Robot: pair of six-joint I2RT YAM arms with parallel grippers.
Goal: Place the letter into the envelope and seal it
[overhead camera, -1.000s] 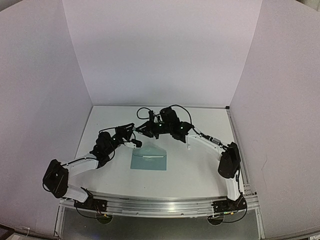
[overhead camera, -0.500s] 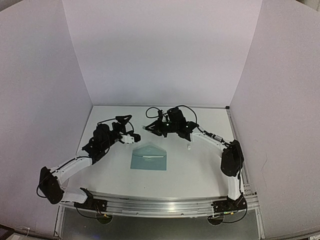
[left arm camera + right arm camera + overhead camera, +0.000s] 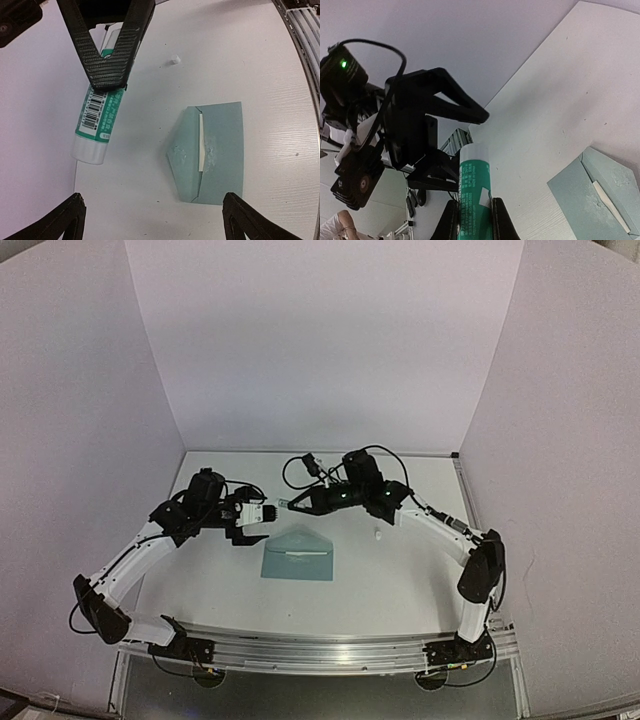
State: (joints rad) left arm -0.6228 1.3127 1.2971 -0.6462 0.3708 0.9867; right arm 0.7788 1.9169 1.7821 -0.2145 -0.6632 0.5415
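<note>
Envelope (image 3: 297, 556) lies flat at the centre of the top view with its flap open. The letter (image 3: 201, 142) shows as a cream strip inside the pocket. The right gripper (image 3: 107, 80) is clamped on a glue stick (image 3: 92, 125) at the upper left of the left wrist view. The left gripper (image 3: 152, 196) is spread wide and empty, near the tube's free end. The step in hand is judged to be sealing. The next move calls for closing the left gripper on the tube's free white end.

The fingers (image 3: 449, 221) pinch a green-and-white glue stick (image 3: 475, 187), the envelope (image 3: 590, 200) lying flap-open at lower right.
</note>
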